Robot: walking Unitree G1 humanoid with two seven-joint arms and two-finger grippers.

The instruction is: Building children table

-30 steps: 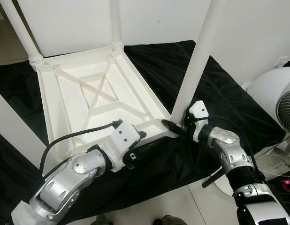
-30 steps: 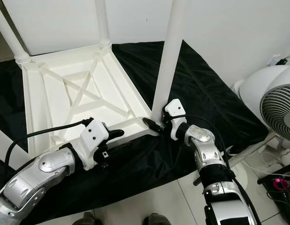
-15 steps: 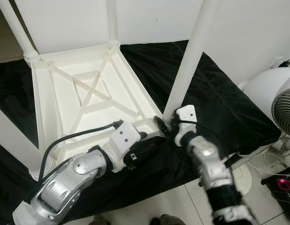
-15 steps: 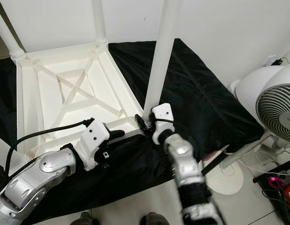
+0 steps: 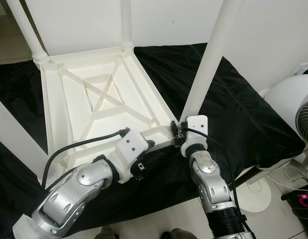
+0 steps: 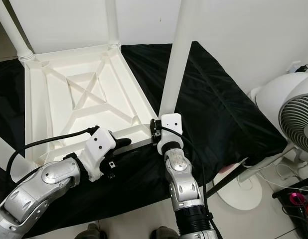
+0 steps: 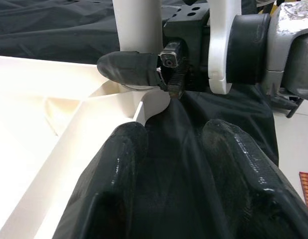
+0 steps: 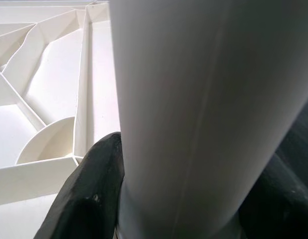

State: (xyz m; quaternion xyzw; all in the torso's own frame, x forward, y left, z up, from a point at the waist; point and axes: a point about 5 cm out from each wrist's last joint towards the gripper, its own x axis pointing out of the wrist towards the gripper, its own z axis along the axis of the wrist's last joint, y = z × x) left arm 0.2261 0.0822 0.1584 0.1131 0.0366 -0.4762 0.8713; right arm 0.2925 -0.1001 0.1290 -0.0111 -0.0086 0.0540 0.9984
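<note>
Nearest the camera, the left claw hovers above the black cloth at the near edge of the upturned white table top; in the left wrist view its two black fingers lie spread apart, in the air above the cloth, pinching nothing, their tips just short of the table top's near rim. Just beyond and to its right, the right claw is at the near right corner of the table top, its fingers pressed against either side of the foot of a white table leg. The right wrist view confirms this: one black fingertip bears on one side of the leg's round shaft and a second dark pad shows on the opposite side. The leg stands seated in the corner socket and leans slightly to the right as it rises. The table top lies underside up on the cloth, its cross-braced ribs exposed. At the far corners two more legs stand in their sockets, one at far left and one at far right, before a white wall. A white fan stands on the tiled floor to the right, well apart from the table top.
</note>
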